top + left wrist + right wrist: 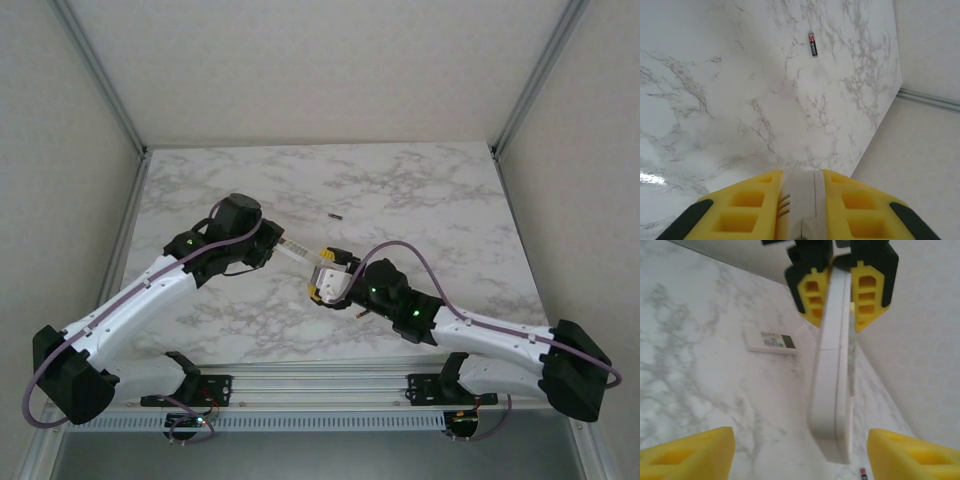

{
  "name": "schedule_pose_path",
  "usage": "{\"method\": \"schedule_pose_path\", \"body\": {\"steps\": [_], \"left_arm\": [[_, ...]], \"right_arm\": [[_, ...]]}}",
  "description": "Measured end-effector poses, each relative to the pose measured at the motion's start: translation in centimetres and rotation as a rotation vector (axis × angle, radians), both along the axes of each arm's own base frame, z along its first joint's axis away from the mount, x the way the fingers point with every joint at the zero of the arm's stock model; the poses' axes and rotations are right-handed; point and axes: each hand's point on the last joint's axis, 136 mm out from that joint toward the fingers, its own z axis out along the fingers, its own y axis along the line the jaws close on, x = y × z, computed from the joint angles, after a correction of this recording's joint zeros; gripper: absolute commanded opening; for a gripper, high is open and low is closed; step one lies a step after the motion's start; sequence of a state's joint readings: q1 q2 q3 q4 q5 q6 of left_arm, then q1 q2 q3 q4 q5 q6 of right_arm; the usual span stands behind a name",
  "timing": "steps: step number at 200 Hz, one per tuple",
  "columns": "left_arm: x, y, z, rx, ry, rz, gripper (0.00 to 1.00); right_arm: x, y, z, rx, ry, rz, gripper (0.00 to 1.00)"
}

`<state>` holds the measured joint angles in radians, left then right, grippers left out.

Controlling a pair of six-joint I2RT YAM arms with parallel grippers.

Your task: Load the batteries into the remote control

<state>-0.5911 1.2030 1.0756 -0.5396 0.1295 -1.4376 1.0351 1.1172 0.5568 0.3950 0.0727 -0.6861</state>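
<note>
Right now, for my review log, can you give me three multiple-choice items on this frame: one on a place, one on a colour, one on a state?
1. The battery ahead of the left gripper lies: A on the marble table; B inside a remote; C in a tray.
2. The gripper fingers are: A blue; B yellow; C red.
3. The right gripper is: A shut on a battery; B shut on a cable; C open.
Answers: 1 A, it rests bare on the marble; 2 B, yellow blocks show at both wrists; 3 C, its fingers stand wide apart while the left gripper clamps the white remote.
</note>
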Motion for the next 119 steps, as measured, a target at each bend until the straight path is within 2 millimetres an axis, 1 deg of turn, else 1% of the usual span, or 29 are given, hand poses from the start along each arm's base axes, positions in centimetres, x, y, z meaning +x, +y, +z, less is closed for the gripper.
{"method": "schedule_pose_path", "body": {"steps": [24, 32, 46, 58, 72, 80, 92, 102, 119], "left_arm": [[-0.3, 0.2, -0.3, -0.003, 0.023, 0.017, 0.0], [-0.3, 0.4, -0.2, -0.006, 0.027, 0.023, 0.0], [-0.3, 0.6, -0.1, -0.015, 0.031, 0.038, 0.0], [-0.4, 0.9, -0.1, -0.021, 0.036, 0.051, 0.0], [-0.5, 1.2, 0.0, -0.028, 0.043, 0.068, 0.0], [-0.5, 1.5, 0.1, -0.031, 0.048, 0.083, 0.0], [-0.7, 2.0, 0.1, -0.039, 0.053, 0.103, 0.0], [-0.8, 2.4, 0.2, -0.053, 0.053, 0.119, 0.0], [-1.2, 3.1, 0.4, -0.069, 0.058, 0.132, 0.0]], "right_arm": [[0.9, 0.9, -0.3, -0.022, -0.044, -0.006, 0.53], [1.1, 1.3, -0.2, -0.019, -0.051, -0.004, 0.5], [1.4, 2.2, 0.3, -0.012, -0.065, 0.001, 0.41], [1.6, 2.8, 0.8, 0.002, -0.074, 0.004, 0.36], [2.0, 3.1, 1.1, 0.01, -0.079, -0.008, 0.28], [2.2, 3.2, 1.2, 0.013, -0.084, -0.016, 0.25], [2.4, 3.3, 1.3, 0.019, -0.082, -0.023, 0.22], [2.3, 3.4, 1.4, 0.023, -0.082, -0.023, 0.22], [1.9, 3.5, 1.5, 0.033, -0.078, -0.01, 0.26]]}}
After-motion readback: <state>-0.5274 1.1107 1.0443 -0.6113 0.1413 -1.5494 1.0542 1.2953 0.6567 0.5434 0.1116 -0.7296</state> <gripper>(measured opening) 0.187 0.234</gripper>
